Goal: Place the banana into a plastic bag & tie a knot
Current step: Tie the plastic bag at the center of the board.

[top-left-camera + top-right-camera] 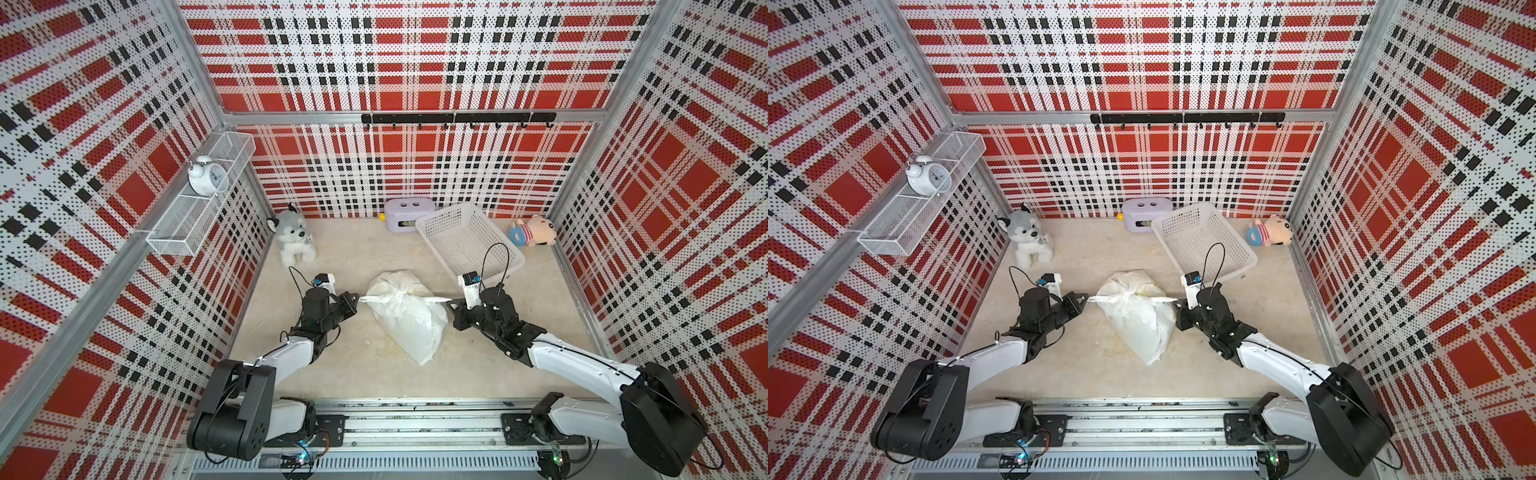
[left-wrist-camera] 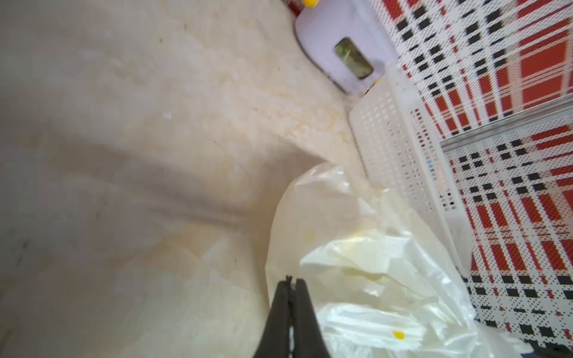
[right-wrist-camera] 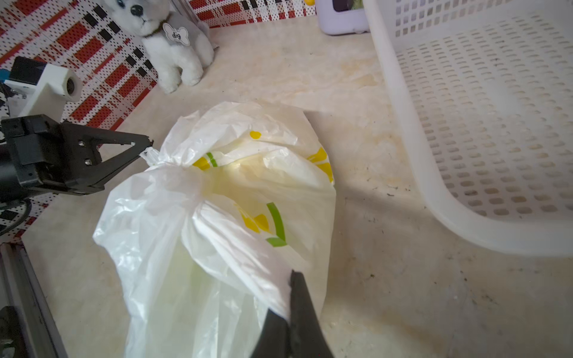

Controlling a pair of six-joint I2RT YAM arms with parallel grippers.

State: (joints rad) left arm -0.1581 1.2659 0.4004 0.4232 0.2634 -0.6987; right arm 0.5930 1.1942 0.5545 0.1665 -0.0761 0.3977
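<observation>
Right wrist view: the plastic bag (image 3: 148, 223) lies on the bench (image 3: 387, 279) between the two grippers, its neck cinched into the knot (image 3: 192, 178). The right gripper (image 3: 290, 283) is fully closed and pinches the right handle strip (image 3: 242, 245), which runs taut from the knot to its tips. The left gripper (image 3: 148, 145), opposite it across the bag, is likewise fully closed, on the short end of the left handle strip (image 3: 152, 155). The left wrist view shows its jaws pressed together with no visible gap. In both top views the two strips form one nearly straight line through the knot, so the step in hand is judged to be the tightening pull. The banana cannot be made out as a shape. Only a yellowish tint shows through the film just beyond the knot, and the banana is presumed to be inside. Hazards from here: (1) The film is thin, and more outward pull may stretch or tear a strip at the jaws. (2) The left gripper holds only the very end of its strip, which may slip free and slacken the knot. (3) An uneven pull would drag the light bag sideways. (4) The basket (image 3: 400, 124) stands near the right gripper, and a wide retreat could strike its rim. (5) If the tie is a single crossing, which cannot be verified here, it may loosen on release.
</observation>
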